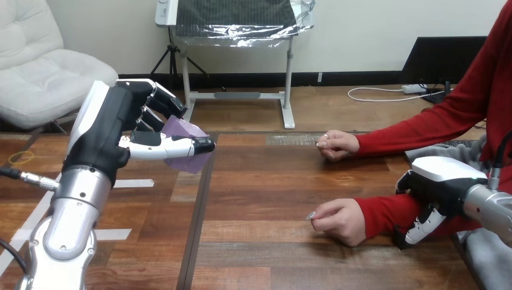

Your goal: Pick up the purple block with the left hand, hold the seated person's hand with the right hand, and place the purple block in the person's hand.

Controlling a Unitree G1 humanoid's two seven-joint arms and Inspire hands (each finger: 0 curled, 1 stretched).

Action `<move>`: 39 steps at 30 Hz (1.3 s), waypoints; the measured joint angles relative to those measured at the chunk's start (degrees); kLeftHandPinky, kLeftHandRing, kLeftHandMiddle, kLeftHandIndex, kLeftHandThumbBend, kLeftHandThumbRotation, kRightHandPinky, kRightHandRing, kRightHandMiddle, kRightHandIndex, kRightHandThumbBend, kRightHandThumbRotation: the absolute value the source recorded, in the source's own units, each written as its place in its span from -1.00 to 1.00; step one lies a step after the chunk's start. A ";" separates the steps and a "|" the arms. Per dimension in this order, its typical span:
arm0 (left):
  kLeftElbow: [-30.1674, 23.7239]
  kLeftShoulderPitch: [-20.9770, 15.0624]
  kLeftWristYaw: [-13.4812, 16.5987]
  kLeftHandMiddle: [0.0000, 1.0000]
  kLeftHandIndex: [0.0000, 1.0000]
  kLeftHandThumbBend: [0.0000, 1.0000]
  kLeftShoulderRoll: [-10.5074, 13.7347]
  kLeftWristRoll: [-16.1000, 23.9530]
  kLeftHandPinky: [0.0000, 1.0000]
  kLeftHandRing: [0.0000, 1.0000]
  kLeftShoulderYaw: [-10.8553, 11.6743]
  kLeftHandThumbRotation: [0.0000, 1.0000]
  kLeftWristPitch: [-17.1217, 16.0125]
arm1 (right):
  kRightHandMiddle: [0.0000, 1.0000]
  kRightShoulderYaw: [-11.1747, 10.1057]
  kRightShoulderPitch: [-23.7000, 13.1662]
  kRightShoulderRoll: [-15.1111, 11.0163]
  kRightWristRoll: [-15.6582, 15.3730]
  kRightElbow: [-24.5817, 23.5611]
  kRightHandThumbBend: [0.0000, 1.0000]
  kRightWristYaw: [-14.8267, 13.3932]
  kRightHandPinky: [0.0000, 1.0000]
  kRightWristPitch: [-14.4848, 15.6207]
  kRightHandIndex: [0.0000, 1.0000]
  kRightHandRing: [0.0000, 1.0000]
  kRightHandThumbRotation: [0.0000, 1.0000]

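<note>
You hold the small purple block [181, 128] in the air above the brown wooden tabletop [259, 187], at the left. Your left hand [102, 133] is closed around it. It seems light and stiff, so press gently on its flat faces. Your right hand [444, 181] is at the person's red-sleeved forearm [386, 212]; I cannot tell if it grips. The tabletop looks flat and smooth.

Off-task items: wooden surface [272, 254] and a few bits lying on it.
Surface is dark wood planks. A dark seam [196, 223] runs from the far edge to the near edge, left of centre. Left of the seam are white tape strips: a short one [136, 183] just beside the seam, a second [115, 234] nearer the front, and a long one [27, 226] angled toward the left edge. A yellow ring [21, 158] lies flat near the far left. A pale rectangular patch [293, 139] sits at the far edge, right of the seam.
</note>
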 measured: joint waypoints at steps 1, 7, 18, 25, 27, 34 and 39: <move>0.00 -0.01 -0.02 -0.23 -0.21 0.53 0.00 -0.04 -0.43 -0.33 0.00 -1.00 0.00 | -0.39 0.04 -0.02 0.02 0.00 0.05 0.79 -0.10 -0.74 -0.02 -0.02 -0.61 -0.69; 0.00 -0.01 -0.03 -0.23 -0.21 0.53 0.00 -0.22 -0.43 -0.33 0.00 -1.00 0.00 | -0.37 0.18 -0.03 0.14 0.00 0.43 0.82 -0.77 -0.72 -0.30 -0.11 -0.57 -0.66; 0.00 -0.01 -0.03 -0.24 -0.21 0.52 0.00 -0.20 -0.44 -0.33 0.00 -1.00 0.00 | -0.30 0.66 -0.10 0.14 0.03 0.92 0.81 -1.44 -0.60 -0.67 -0.21 -0.47 -0.59; 0.00 -0.01 -0.03 -0.24 -0.21 0.53 0.00 -0.22 -0.44 -0.33 0.00 -1.00 0.00 | -0.27 0.67 -0.11 0.14 0.23 1.34 0.80 -1.74 -0.54 -1.04 -0.25 -0.42 -0.58; 0.00 -0.02 -0.03 -0.24 -0.21 0.53 0.00 -0.21 -0.43 -0.32 0.00 -1.00 0.00 | -0.29 0.66 -0.11 0.13 0.26 1.42 0.80 -1.86 -0.57 -1.23 -0.26 -0.44 -0.58; 0.00 -0.02 -0.03 -0.24 -0.21 0.51 0.00 -0.26 -0.44 -0.33 0.00 -1.00 -0.01 | -0.32 0.59 -0.01 0.01 0.98 1.51 0.80 -2.06 -0.59 -2.18 -0.30 -0.47 -0.59; 0.04 -0.02 0.08 -0.24 -0.21 0.50 -0.03 -0.37 -0.44 -0.33 0.00 -1.00 -0.22 | -0.31 0.59 0.28 -0.10 1.42 1.50 0.80 -2.65 -0.60 -2.91 -0.30 -0.47 -0.61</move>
